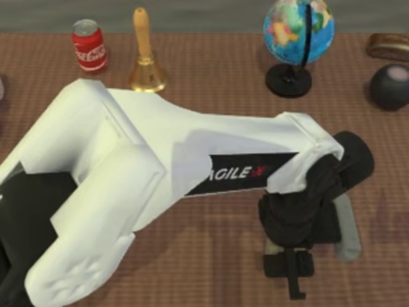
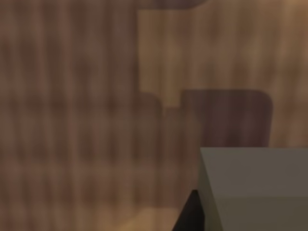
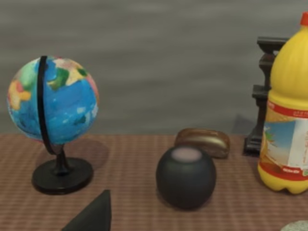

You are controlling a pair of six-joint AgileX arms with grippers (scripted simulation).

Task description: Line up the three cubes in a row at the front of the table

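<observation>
Beige-grey cube (image 1: pixel 348 230) under left tool (image 1: pixel 291 268)

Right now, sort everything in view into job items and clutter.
Job: beige-grey cube, by the left end effector; table. Teal and green cubes are out of view.

Clutter: cola can, bell, globe, dark ball, brown lump, yellow bottle, dark stand.
</observation>
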